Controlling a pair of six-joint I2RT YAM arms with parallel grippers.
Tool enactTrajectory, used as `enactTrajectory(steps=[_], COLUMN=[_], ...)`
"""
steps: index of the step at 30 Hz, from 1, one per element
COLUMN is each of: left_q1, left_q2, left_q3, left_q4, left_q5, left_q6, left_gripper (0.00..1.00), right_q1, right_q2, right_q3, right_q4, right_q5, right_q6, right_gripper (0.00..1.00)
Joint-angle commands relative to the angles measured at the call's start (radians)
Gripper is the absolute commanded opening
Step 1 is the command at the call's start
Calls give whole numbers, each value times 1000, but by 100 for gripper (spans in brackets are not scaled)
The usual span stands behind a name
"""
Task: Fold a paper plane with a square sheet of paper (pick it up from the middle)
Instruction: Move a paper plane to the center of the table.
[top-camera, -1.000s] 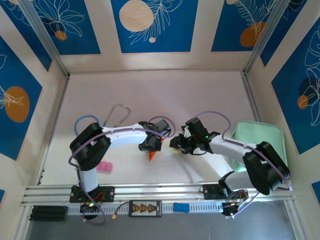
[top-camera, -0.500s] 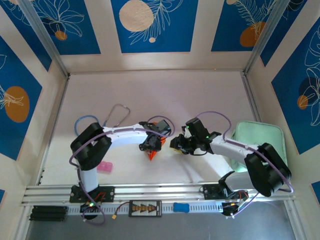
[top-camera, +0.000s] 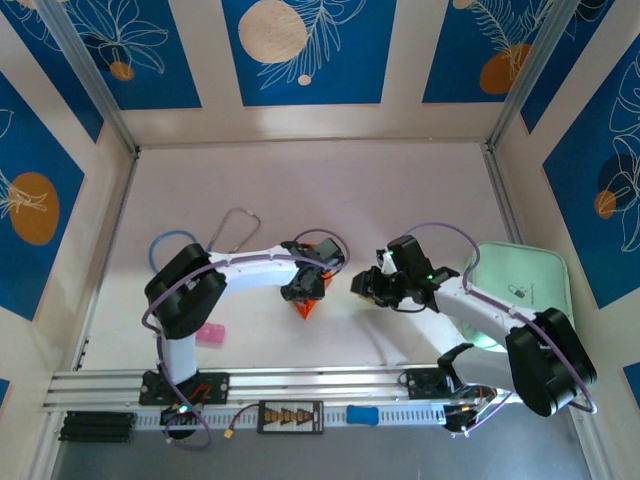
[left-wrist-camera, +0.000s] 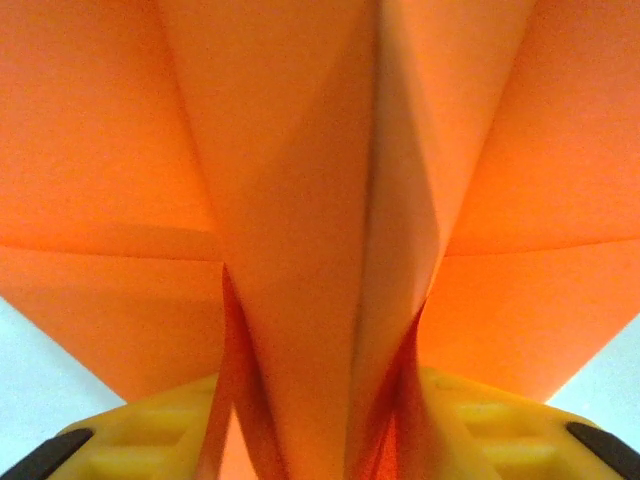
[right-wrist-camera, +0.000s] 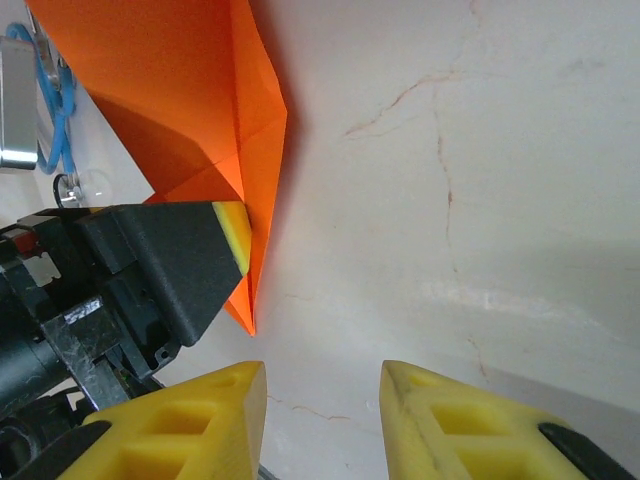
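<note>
The folded orange paper plane (top-camera: 307, 305) lies near the table's middle, my left gripper (top-camera: 303, 288) opening to let go of it. In the left wrist view the plane's centre keel (left-wrist-camera: 320, 300) runs down between the yellow fingers (left-wrist-camera: 150, 435), and its wings spread to both sides. My right gripper (top-camera: 362, 285) stands open a short way to the right, apart from the paper. From the right wrist view the plane (right-wrist-camera: 200, 110) is at upper left, beside the left gripper's pad (right-wrist-camera: 235, 235). Bare table lies between my right gripper's (right-wrist-camera: 322, 400) fingers.
A pale green tray (top-camera: 530, 285) sits at the right, partly under the right arm. A small pink block (top-camera: 208, 334) lies by the left arm's base. A looped tube (top-camera: 235, 225) and a blue cable (top-camera: 170, 240) lie at back left. An aluminium rail (top-camera: 320, 382) runs along the front.
The right gripper has drawn back to the right, away from the plane, and its arm has shifted right. The left gripper has opened to let go of the plane, in about the same place.
</note>
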Motion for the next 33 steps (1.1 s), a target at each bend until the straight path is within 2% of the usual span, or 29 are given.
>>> enactTrajectory(steps=[1, 20, 23, 26, 28, 30, 33], left_q1=[2, 1, -9, -8, 7, 38, 148], left_q2=[9, -145, -223, -363, -481, -599, -732], left_q3=[35, 19, -5, -74, -138, -214, -335], left_q4=[-59, -73, -61, -19, 25, 83, 190], left_q5=[-34, -68, -124, -241, -321, -385, -413], left_q6=[-25, -41, -30, 15, 78, 159, 305], left_gripper=[43, 51, 52, 54, 61, 69, 82], right_q1=[-9, -36, -39, -33, -8, 20, 15], right_q2=[-31, -97, -133, -188, -219, -236, -234], right_q3=[-2, 50, 88, 164, 217, 209, 148], right_q4=[-41, -143, -189, -280, -324, -262, -91], right_q5=[-31, 10, 58, 218, 415, 595, 723], right_q6=[-33, -74, -120, -194, -274, -390, -664], right_gripper=[36, 37, 39, 52, 61, 99, 99])
